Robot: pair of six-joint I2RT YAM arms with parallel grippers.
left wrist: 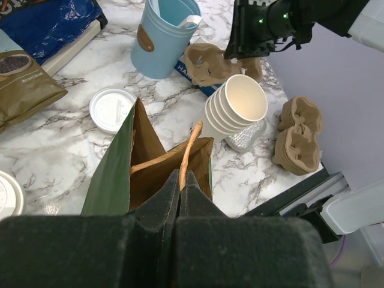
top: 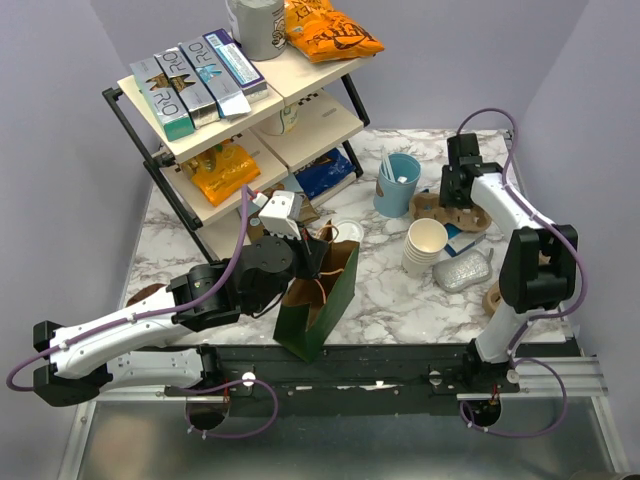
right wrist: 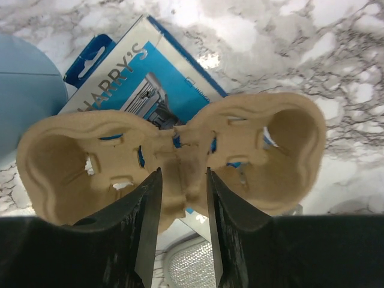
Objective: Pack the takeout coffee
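Observation:
My left gripper (left wrist: 180, 174) is shut on the orange-brown handle (left wrist: 191, 141) of the green paper bag (top: 320, 310), which stands open at the table's front with its brown inside showing. A round white lid (left wrist: 112, 109) lies on the marble just beyond the bag. No cup side shows under it, so I cannot tell if it is the takeout coffee. Another white disc (left wrist: 7, 193) is cut off at the left edge. My right gripper (right wrist: 183, 171) is open at the far right, its fingers straddling the narrow middle of a brown pulp cup carrier (right wrist: 270, 144).
The carrier rests on a blue Harry's box (right wrist: 138, 78). A light blue cup (top: 397, 183) with white sticks stands beside it, and a stack of lidless cream cups (top: 426, 245) is nearer. A silver pouch (top: 462, 270) and more carriers (left wrist: 298, 135) sit front right. A shelf rack (top: 250, 120) fills the back left.

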